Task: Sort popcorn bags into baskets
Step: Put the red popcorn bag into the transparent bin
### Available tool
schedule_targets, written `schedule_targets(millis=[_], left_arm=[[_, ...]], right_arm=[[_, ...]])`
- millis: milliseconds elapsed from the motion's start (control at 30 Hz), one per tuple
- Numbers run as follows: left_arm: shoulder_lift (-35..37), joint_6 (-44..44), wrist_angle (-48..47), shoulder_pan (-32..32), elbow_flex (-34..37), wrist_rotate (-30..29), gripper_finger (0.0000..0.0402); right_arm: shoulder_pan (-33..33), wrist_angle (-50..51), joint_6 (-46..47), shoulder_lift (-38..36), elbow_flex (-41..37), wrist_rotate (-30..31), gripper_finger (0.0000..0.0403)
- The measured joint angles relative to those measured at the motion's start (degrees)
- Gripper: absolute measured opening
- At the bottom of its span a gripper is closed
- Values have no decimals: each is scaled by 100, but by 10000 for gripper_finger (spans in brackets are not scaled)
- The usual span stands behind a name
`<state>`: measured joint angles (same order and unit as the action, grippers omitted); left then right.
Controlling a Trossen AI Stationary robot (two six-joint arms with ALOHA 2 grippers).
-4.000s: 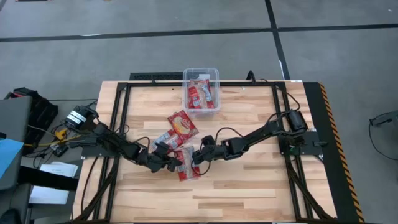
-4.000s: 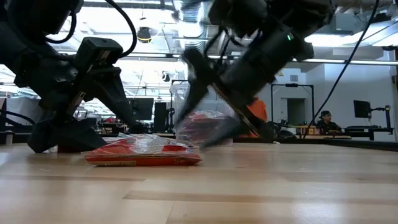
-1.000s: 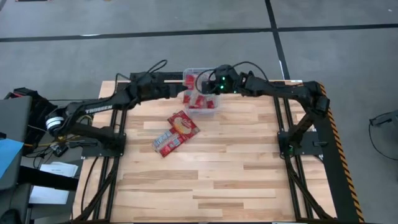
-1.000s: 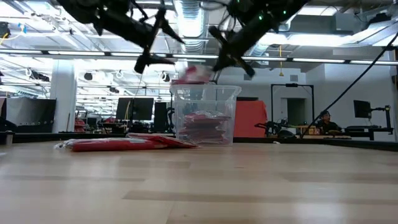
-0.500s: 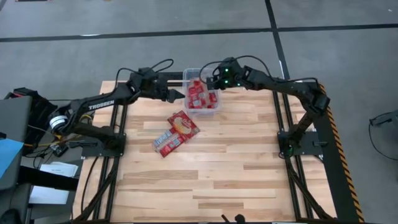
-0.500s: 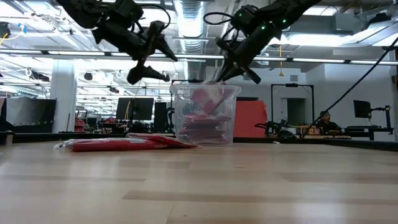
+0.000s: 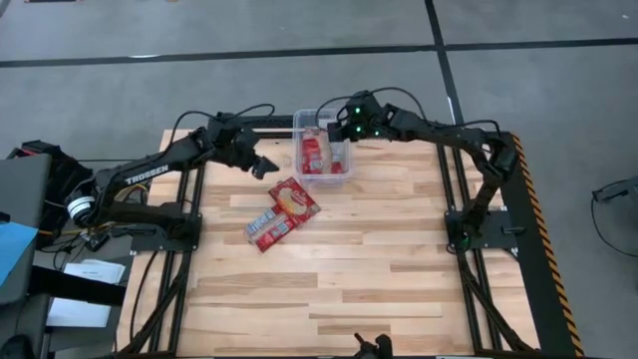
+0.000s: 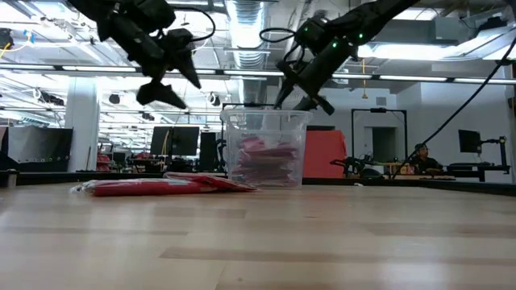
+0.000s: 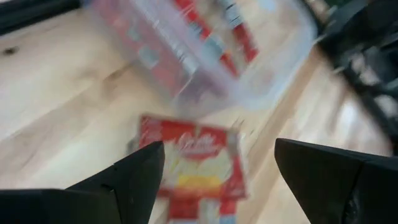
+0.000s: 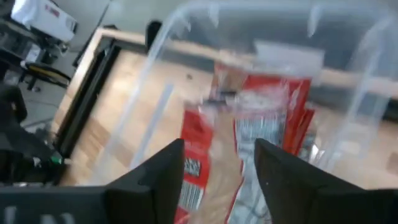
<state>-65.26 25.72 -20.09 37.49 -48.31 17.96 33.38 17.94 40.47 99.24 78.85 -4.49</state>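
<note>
1. The clear rectangular plastic bin (image 7: 322,148) stands near the far edge of the wooden bench (image 7: 399,259), and several small flat red popcorn packets (image 7: 313,155) lie inside it, leaning on each other.
2. Some red packets are not yet sorted. A wider red packet with yellow print (image 7: 293,197) lies on the bench just in front of the bin, and a narrower red and silver packet (image 7: 268,226) lies touching it on the near side.
3. The right end effector (image 7: 342,127) hangs over the far right corner of the bin with its fingers apart and nothing between them.
4. The left end effector (image 7: 267,165) is above the bench, beside the bin on its left side, also with fingers apart and empty; its wrist view looks down on the wider packet (image 9: 193,162).
5. I judge the step in hand is the turn from a delivery to the next pick.
6. The next move probably calls for one arm to descend on a loose packet and grip its edge, because the flat packets overlap.
</note>
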Motion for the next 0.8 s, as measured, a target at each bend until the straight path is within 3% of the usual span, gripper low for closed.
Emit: schedule_targets(millis=[200,400,500,633,800], left_arm=[[579,-128,-339,-719,602,-935,293],[1144,882,1345,-1318,2369,-1848,293],[1074,1223,2162,-1285,3004,-2071,293],[784,1654,2313,-1185,3307,-2463,293],[173,2160,3366,-1117,3533,-2279,293]], right_arm=[[-116,641,-355,-480,502,25,233],[-745,1354,-666,-1153,632,495,210],[-1134,1566,-664,-1395,630,878,202],[-1637,1637,-647,-1538,628,1422,196],[-2134,1656,-610,-1537,628,1815,192]])
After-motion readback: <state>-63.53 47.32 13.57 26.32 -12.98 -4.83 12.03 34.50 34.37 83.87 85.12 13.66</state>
